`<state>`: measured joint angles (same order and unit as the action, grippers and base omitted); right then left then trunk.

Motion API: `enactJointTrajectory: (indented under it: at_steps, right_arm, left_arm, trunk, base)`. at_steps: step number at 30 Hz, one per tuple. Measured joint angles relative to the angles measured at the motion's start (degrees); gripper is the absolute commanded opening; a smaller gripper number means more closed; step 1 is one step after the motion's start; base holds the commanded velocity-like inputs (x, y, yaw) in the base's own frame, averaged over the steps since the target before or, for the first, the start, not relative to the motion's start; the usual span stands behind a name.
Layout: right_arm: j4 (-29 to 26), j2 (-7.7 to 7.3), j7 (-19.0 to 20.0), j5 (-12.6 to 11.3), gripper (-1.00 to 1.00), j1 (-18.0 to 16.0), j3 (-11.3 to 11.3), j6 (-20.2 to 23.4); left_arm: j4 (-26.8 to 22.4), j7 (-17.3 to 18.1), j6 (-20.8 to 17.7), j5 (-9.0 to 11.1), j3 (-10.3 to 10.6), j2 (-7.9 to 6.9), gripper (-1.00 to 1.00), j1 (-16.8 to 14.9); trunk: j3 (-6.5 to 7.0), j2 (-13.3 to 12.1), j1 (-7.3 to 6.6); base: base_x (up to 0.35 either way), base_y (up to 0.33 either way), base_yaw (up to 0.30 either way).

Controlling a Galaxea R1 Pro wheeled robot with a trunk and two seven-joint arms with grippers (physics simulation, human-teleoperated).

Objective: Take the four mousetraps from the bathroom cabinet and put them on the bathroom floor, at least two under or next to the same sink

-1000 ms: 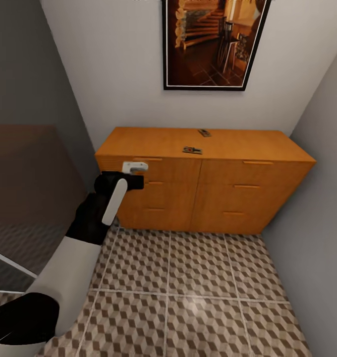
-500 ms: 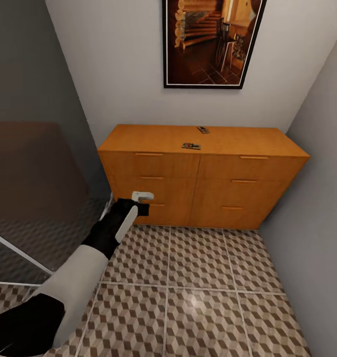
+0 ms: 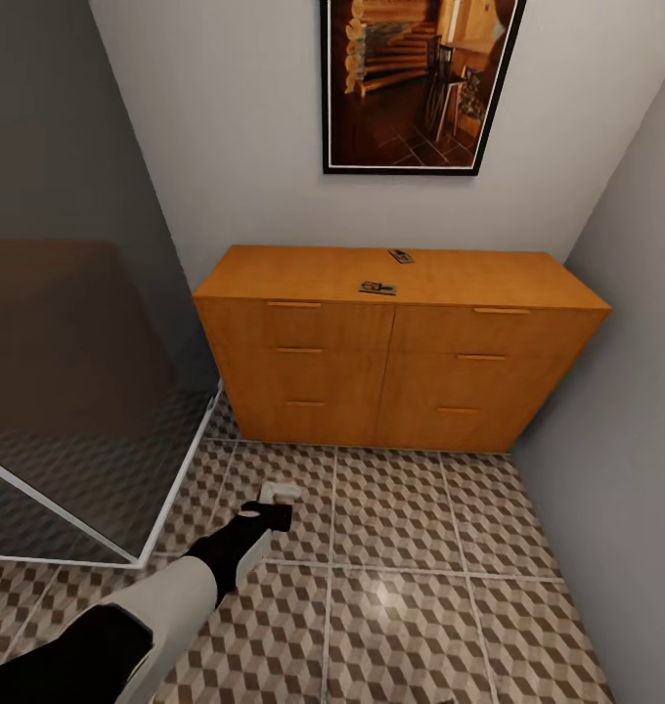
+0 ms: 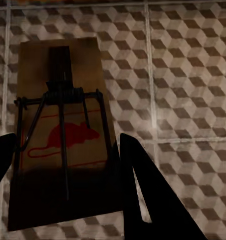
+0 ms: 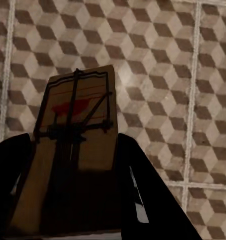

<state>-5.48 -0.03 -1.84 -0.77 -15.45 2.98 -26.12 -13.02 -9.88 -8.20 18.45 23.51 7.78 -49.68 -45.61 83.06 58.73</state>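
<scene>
In the head view the cabinet [image 3: 401, 342] stands against the back wall, under a framed picture [image 3: 418, 83]. Two mousetraps lie on the flat top of the cabinet: one mousetrap [image 3: 377, 287] near the front edge, around the middle, and the other mousetrap [image 3: 402, 256] a little behind it, closer to the wall. The two are near each other but apart. In front of the cabinet is the bathroom floor [image 3: 421, 587] with its cube pattern. The left arm reaches low over this floor, and the left gripper [image 3: 274, 501] is in front of the left half of the cabinet, well below its top. From this view I cannot tell how its fingers stand. The dark glass enclosure [image 3: 73, 391] is just beside the left end of the cabinet.

In the left wrist view the left gripper [image 4: 63, 165] holds a mousetrap [image 4: 60, 125] between its two dark fingers [image 4: 142, 190], pinched at both long edges. The board shows a red mouse drawing and a dark wire spring. Behind it are the floor tiles [image 4: 182, 75], but I cannot tell if the board touches them.

In the right wrist view the right gripper [image 5: 73, 185] is also closed on a mousetrap [image 5: 75, 135], which is between its dark fingers [image 5: 147, 200]. This trap has a red mark and dark metal parts, and the tiled floor [image 5: 167, 75] lies behind it
</scene>
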Motion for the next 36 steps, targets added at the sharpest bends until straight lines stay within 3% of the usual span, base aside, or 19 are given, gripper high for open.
enactJointTrajectory:
  at_steps: [6,11,15,18,25,28,36]
  right_arm:
    - [-10.09,-0.03,-0.36,0.06,-1.00,0.00,-0.07,0.04]
    - [-17.02,-0.03,-0.43,0.08,-1.00,0.00,-0.08,6.62]
    - [-21.40,-0.20,-0.42,0.08,-1.00,0.01,-0.06,9.61]
    - [-23.43,-0.27,-0.38,0.08,-1.00,0.01,-0.04,10.29]
    - [-26.27,-0.61,-0.29,0.08,-1.00,0.01,-0.11,10.60]
    - [-27.37,-1.93,0.07,0.03,-1.00,0.01,-0.09,10.45]
    - [-27.40,-2.22,0.06,0.01,-1.00,0.01,0.21,6.21]
  left_arm:
    - [8.10,0.35,6.94,-0.09,0.28,-0.23,-1.00,5.64]
    - [12.16,0.29,11.31,-0.46,0.32,-1.41,-1.00,10.19]
    - [16.21,0.24,21.05,-0.61,0.47,-2.54,-1.00,11.78]
    - [17.17,0.30,29.19,-0.49,0.34,-4.47,-1.00,14.85]
    - [17.42,0.44,40.25,-0.45,0.50,-6.35,-1.00,20.10]
    - [17.46,0.51,45.41,-0.32,0.44,-7.09,-1.00,22.94]
    - [17.37,0.37,46.79,-0.38,0.46,-7.38,-1.00,24.13]
  trunk:
    - [0.00,0.00,0.00]
    - [0.00,0.00,0.00]
    - [0.01,0.00,0.00]
    - [0.00,0.00,0.00]
    - [0.01,0.00,0.00]
    - [0.00,0.00,0.00]
    - [0.01,0.00,0.00]
  base:
    - [0.000,0.000,0.000]
    - [0.000,0.000,0.000]
    - [0.000,0.000,0.000]
    - [0.000,0.000,0.000]
    - [0.000,0.000,0.000]
    - [0.000,0.000,0.000]
    - [0.000,0.000,0.000]
